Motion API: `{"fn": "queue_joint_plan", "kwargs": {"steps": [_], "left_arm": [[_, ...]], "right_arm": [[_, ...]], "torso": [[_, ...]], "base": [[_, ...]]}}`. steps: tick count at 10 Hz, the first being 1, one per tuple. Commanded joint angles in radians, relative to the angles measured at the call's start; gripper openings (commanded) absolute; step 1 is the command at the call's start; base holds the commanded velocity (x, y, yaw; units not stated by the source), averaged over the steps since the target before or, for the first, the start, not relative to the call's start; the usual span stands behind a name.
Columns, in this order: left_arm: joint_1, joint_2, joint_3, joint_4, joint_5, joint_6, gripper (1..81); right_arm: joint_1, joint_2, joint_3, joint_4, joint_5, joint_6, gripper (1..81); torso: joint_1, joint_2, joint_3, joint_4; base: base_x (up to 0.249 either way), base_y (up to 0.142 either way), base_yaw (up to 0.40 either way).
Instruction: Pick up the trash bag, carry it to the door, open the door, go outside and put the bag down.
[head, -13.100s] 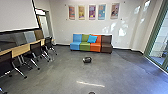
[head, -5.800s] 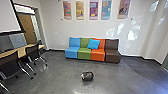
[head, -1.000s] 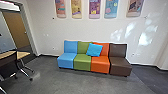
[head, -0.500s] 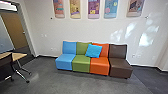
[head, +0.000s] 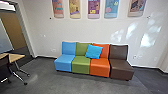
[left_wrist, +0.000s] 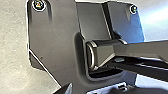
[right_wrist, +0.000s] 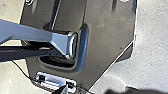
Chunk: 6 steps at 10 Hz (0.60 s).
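Five posters (head: 93, 8), markings illegible, hang above the sofa (head: 81, 66); I cannot tell either gripper's state.

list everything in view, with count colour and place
seats: 4, blue, green, orange, brown, row along wall
pillow: 1, bright blue, against green and orange backrests
posters: 5, multicoloured, wall above seats
table: 1, light wood top, left edge
chair: 1, dark, before table
panel: 1, pale, behind table
door: 1, brown, beyond opening
wall: white
floor: grey
robot's plate: 1, dark, wrist views
robot's jointed bar: 1, greyish, over plate
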<state>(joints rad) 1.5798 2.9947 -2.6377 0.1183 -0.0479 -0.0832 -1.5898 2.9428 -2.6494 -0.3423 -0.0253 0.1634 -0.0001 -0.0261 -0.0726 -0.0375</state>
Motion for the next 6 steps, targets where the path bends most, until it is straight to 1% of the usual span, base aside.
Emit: {"fn": "queue_joint_plan", "kwargs": {"steps": [1,6], "left_arm": [[-0.031,0.001,0.005,-0.003,0.057,-0.001,81.1],[-0.030,0.009,0.005,-0.002,0.060,0.000,81.1]], "right_arm": [[0.040,-0.012,0.002,-0.004,-0.053,0.001,81.1],[0.032,-0.012,0.002,-0.004,-0.053,0.001,81.1]], "torso": [[0.000,0.000,0.000,0.000],[0.000,0.000,0.000,0.000]], "base": [[0.141,0.000,0.000],[0.141,0.000,0.000]]}}
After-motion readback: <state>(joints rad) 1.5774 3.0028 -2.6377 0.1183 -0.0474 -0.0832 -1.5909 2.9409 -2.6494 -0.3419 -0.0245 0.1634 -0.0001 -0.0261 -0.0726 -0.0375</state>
